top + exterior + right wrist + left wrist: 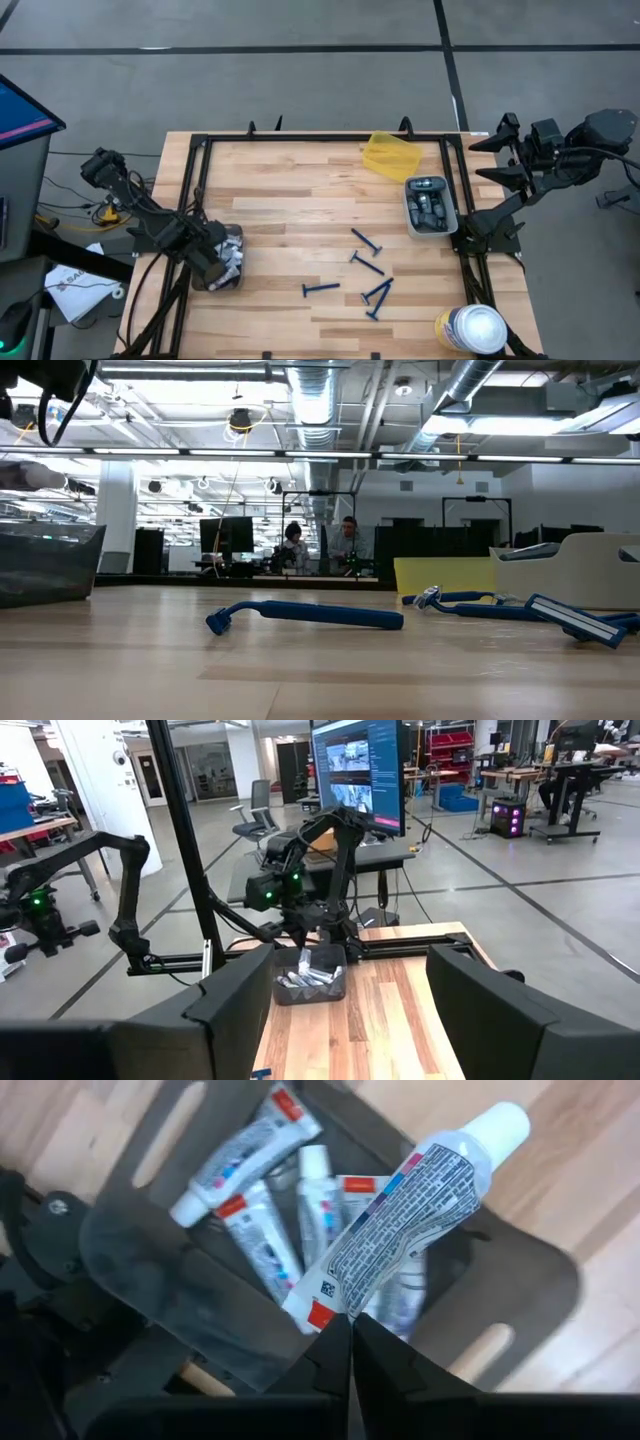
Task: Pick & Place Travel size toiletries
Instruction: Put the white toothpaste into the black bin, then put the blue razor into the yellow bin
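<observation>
We find the left tool (350,1342) clenched on a squeeze tube (400,1210) over the dark bin (203,280) at the worktop (290,200) edge; right tool (345,1010), released, waits off the opposite edge.

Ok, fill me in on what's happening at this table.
The left gripper is shut on a white squeeze tube, holding it over the dark bin of tubes at the table's left. Blue razors lie loose mid-table, and a grey tray holds dark pods. The right gripper waits open off the table's right edge.
</observation>
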`<action>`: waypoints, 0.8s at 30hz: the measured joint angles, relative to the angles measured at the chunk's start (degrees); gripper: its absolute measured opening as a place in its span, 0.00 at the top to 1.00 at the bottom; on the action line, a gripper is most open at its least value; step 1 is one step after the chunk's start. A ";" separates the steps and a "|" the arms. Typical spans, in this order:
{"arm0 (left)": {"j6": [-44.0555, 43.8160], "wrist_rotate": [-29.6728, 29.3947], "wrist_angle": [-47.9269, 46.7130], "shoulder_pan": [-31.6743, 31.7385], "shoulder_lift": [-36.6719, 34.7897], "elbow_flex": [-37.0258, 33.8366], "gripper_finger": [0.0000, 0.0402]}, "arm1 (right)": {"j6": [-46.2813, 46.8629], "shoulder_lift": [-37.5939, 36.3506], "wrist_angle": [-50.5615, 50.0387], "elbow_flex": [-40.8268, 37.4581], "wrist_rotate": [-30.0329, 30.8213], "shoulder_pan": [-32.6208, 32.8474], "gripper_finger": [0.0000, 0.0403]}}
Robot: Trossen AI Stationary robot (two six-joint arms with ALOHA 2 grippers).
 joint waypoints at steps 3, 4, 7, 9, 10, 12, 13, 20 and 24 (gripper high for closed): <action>-0.24 -0.15 -0.03 0.00 -0.92 -2.34 1.00 | 0.03 0.01 -0.85 0.00 1.15 0.00 0.37; -0.28 0.02 0.16 0.00 -0.98 -3.12 1.00 | 0.11 0.02 -1.17 0.00 1.69 0.00 0.37; -0.52 1.84 0.96 0.00 -0.95 -4.81 0.99 | 0.52 0.02 -1.42 -0.02 2.94 0.00 0.37; -0.59 2.44 1.12 0.00 -0.96 -5.18 0.98 | 1.65 0.01 -1.42 -0.02 3.01 0.02 0.37; -0.60 2.45 1.36 0.00 -0.94 -5.24 0.97 | 2.35 0.02 -1.42 -0.02 3.02 0.02 0.37; -0.66 2.45 1.91 0.02 -0.96 -5.24 0.95 | 3.35 0.01 -1.54 -0.02 3.02 0.02 0.37; -0.75 2.76 2.04 0.09 -0.96 -5.24 0.93 | 3.55 0.02 -1.72 -0.02 3.02 0.02 0.37; -0.26 6.80 5.34 0.07 -0.96 -5.24 0.70 | 3.63 0.02 -2.08 -0.02 3.04 0.01 0.37; -0.50 7.68 6.42 0.07 -0.96 -5.24 0.54 | 5.69 0.28 -2.61 0.00 3.41 0.02 0.37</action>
